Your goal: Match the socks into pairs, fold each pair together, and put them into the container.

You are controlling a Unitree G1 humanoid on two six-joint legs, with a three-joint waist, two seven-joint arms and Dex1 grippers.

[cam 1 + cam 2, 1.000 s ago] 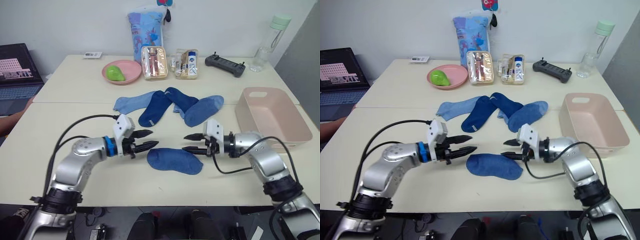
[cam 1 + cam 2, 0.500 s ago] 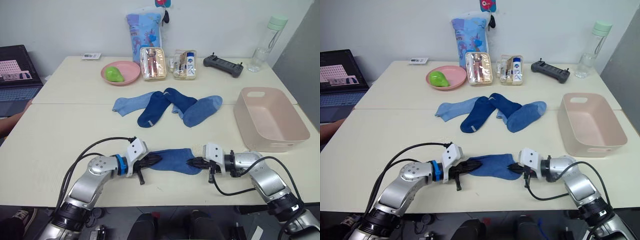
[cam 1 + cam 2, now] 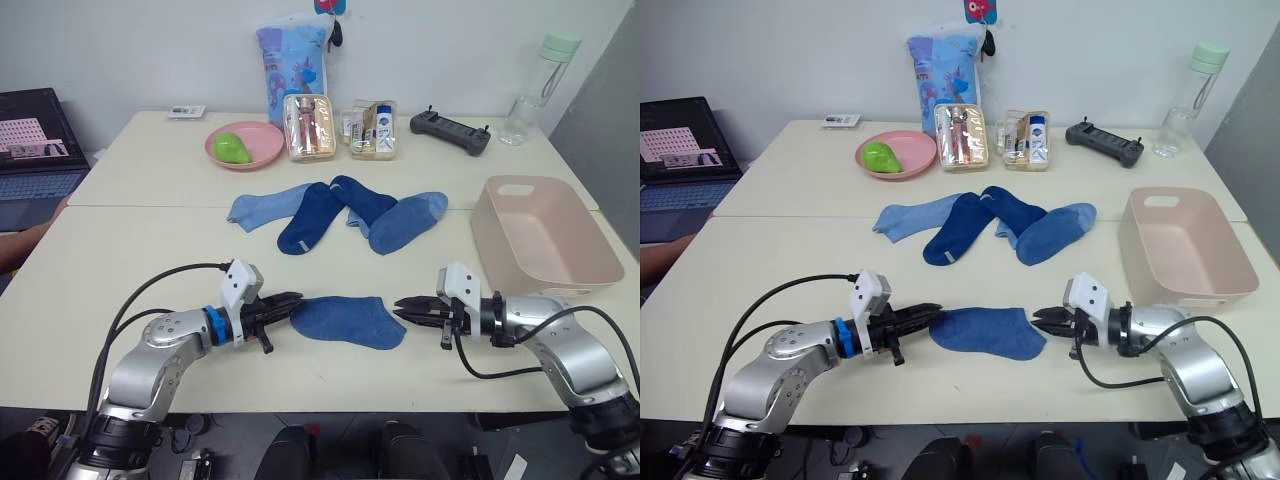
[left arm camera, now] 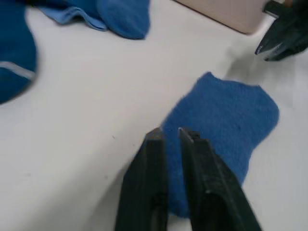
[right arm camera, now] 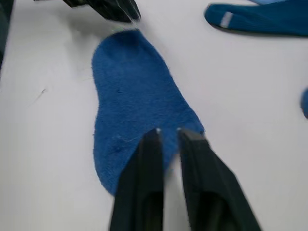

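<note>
A blue sock (image 3: 346, 320) lies flat on the near table (image 3: 120, 260), with the left gripper (image 3: 287, 304) at its 9 o'clock end and the right gripper (image 3: 408, 309) just off its 3 o'clock end; both have fingers nearly pressed together, a thin gap between them, pinching nothing. The other socks (image 3: 335, 213) lie in an overlapping heap at 12 o'clock from it. The pink bin (image 3: 540, 240) sits at about 2 o'clock, near the table's right edge.
</note>
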